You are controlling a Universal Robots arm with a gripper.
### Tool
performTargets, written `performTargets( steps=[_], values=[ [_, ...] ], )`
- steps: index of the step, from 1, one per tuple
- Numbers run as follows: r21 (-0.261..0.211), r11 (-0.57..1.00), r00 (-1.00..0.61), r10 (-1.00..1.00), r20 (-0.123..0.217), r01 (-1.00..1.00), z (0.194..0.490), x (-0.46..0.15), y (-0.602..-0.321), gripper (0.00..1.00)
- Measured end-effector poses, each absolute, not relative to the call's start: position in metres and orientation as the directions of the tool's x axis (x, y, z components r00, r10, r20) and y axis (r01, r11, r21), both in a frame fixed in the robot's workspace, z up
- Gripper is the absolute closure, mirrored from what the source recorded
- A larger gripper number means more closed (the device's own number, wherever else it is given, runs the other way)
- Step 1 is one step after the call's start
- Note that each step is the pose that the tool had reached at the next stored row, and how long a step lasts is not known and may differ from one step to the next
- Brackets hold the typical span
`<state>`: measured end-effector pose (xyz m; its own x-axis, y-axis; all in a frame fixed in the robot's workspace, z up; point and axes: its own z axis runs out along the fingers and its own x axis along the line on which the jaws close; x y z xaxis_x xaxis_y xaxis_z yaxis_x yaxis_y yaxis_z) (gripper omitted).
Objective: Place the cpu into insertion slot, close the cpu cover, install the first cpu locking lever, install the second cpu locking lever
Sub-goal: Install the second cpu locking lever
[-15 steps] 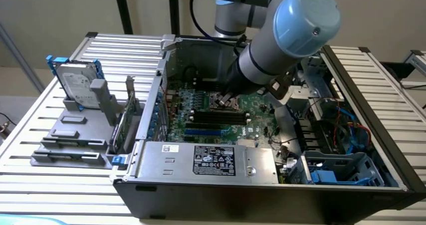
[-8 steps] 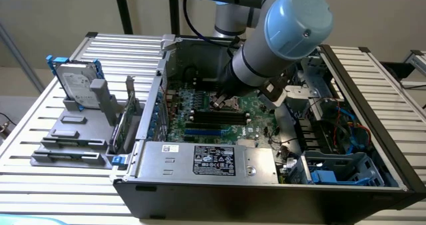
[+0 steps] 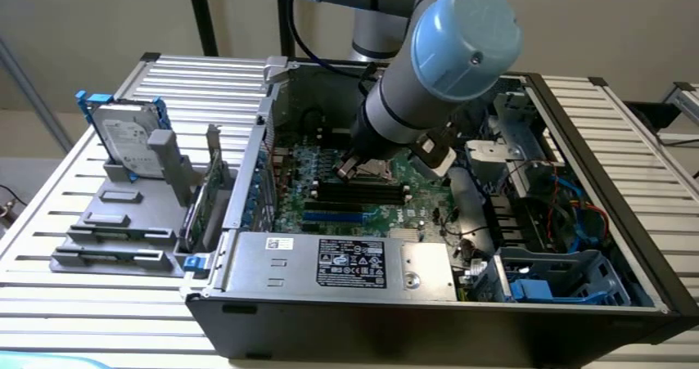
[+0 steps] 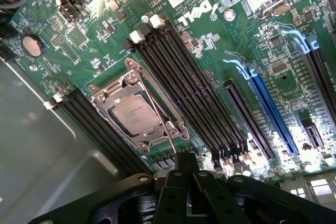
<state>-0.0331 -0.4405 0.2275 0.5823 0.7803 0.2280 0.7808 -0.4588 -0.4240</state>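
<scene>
The pale silvery cpu [image 4: 137, 116] lies flat in the insertion slot [image 4: 148, 144] on the green board [image 4: 94, 19]. The silvery cpu cover [image 4: 107, 100] is down around it, its cut-out centre showing the chip. A thin metal locking lever [image 4: 170, 137] runs along one side of the socket and ends at my black gripper [image 4: 184, 174]. The fingers [image 4: 173, 192] are shut together, with the tip touching the lever's end. In the exterior view, my gripper [image 3: 366, 171] hangs low over the socket inside the open computer case.
Long black memory strips [image 4: 199, 108] flank the socket on both sides, and a blue slot [image 4: 268, 114] lies beyond. A grey labelled metal box [image 3: 349, 263] sits at the case front. A hard drive [image 3: 126, 136] stands on grey holders at the exterior view's left.
</scene>
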Motion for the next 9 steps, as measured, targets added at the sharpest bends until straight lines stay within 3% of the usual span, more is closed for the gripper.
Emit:
performTargets(
  steps=[9],
  values=[
    [-0.420, -0.461, 0.583, 0.778, 0.232, 0.782, 0.2185, -0.0346, -0.4349, 0.89]
  ],
)
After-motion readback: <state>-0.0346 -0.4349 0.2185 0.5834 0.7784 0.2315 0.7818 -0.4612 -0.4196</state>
